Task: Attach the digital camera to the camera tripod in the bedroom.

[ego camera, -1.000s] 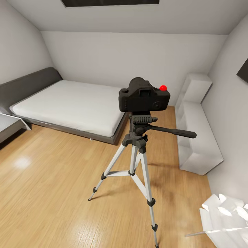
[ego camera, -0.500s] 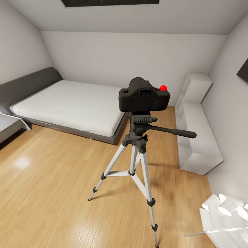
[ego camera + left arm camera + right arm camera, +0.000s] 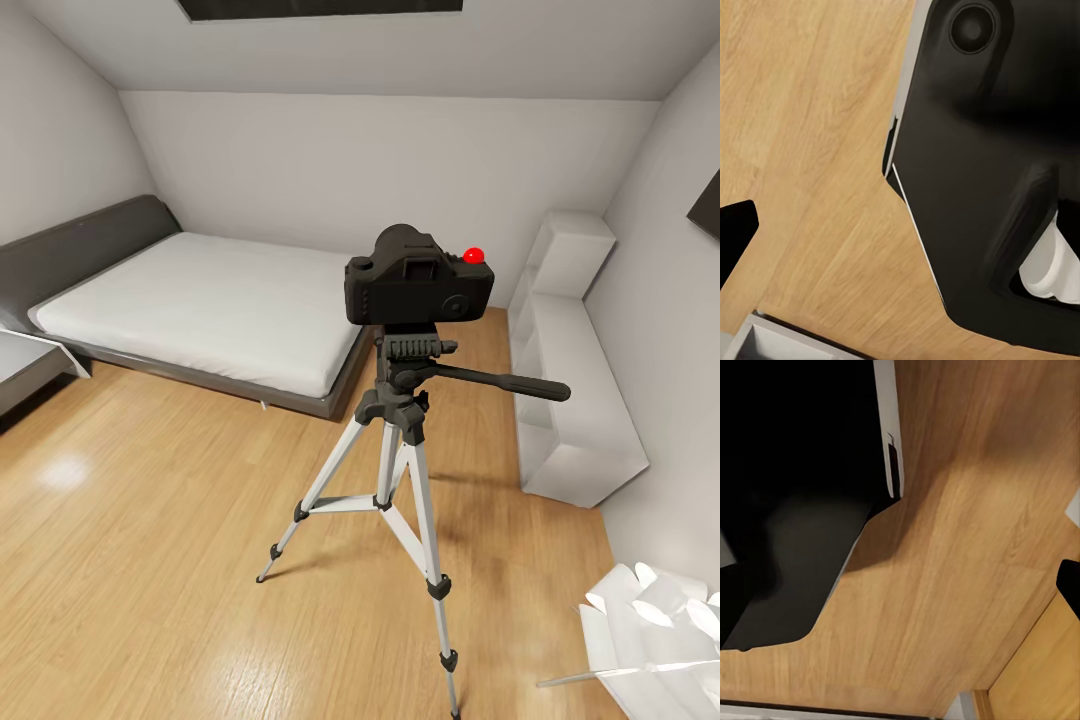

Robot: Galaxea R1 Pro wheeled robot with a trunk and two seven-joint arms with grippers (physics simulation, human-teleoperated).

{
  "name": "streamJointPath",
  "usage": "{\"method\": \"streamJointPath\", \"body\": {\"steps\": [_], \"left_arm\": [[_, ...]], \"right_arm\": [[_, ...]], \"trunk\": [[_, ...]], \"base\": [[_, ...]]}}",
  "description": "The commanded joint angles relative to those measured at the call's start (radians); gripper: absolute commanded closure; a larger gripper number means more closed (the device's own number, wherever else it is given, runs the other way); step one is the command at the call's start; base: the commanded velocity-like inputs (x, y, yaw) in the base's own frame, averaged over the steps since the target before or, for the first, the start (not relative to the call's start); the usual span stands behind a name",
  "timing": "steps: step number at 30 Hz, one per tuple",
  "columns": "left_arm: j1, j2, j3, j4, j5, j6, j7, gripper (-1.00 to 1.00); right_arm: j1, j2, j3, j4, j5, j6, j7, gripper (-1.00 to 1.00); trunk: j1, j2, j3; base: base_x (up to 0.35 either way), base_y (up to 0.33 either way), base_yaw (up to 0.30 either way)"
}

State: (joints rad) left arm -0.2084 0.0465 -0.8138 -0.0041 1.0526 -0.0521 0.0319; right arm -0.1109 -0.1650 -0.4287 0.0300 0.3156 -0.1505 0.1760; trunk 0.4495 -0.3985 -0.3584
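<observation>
Head view: the digital camera [image 3: 418,280] sits upright on the head of the camera tripod [image 3: 398,440], at the centre of the bedroom, its red button [image 3: 474,256] at the 2 o'clock corner of the body. No gripper touches the camera or the tripod here. The black pan handle [image 3: 500,383] projects from the tripod head toward 3 o'clock. Two silver legs spread onto the wood floor [image 3: 150,560], toward 7 and between 5 and 6 o'clock. The bed [image 3: 200,300], grey-framed with a white mattress, lies at 10 o'clock, beyond the tripod and apart from it. A white shelf unit [image 3: 575,380] stands against the wall at 3 o'clock. A dark-framed skylight [image 3: 320,8] occupies the sloped ceiling at 12 o'clock.

Left wrist view: a large black robot body part [image 3: 997,165] above the wood floor, and a black tip [image 3: 735,236] at the frame edge. Whether the left gripper is spread or clenched cannot be told.

Right wrist view: a dark robot part [image 3: 795,495] over the floor, and a black tip [image 3: 1069,581] at the frame edge. The right gripper's opening likewise cannot be told, and nothing is seen held.
</observation>
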Motion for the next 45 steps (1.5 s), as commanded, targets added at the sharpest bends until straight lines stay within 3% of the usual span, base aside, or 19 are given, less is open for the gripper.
{"method": "streamJointPath", "body": {"steps": [1,24,45], "left_arm": [[0.0,0.0,-0.008,0.0,0.006,-0.002,0.003,-1.0],[0.0,0.0,-0.008,0.0,0.006,-0.002,0.003,-1.0],[0.0,0.001,-0.008,0.0,0.006,-0.002,0.002,-1.0]], "right_arm": [[-0.001,-0.001,-0.008,0.003,0.007,-0.006,0.002,-1.0],[-0.001,0.0,-0.008,0.004,0.006,-0.005,0.003,-1.0],[-0.001,0.022,-0.008,0.004,0.006,-0.006,-0.033,-1.0]], "trunk": [[0.0,-0.002,-0.001],[0.0,-0.002,-0.001],[0.0,-0.002,0.011]], "base": [[0.0,0.0,0.0],[0.0,0.0,0.0],[0.0,0.0,0.0]]}}
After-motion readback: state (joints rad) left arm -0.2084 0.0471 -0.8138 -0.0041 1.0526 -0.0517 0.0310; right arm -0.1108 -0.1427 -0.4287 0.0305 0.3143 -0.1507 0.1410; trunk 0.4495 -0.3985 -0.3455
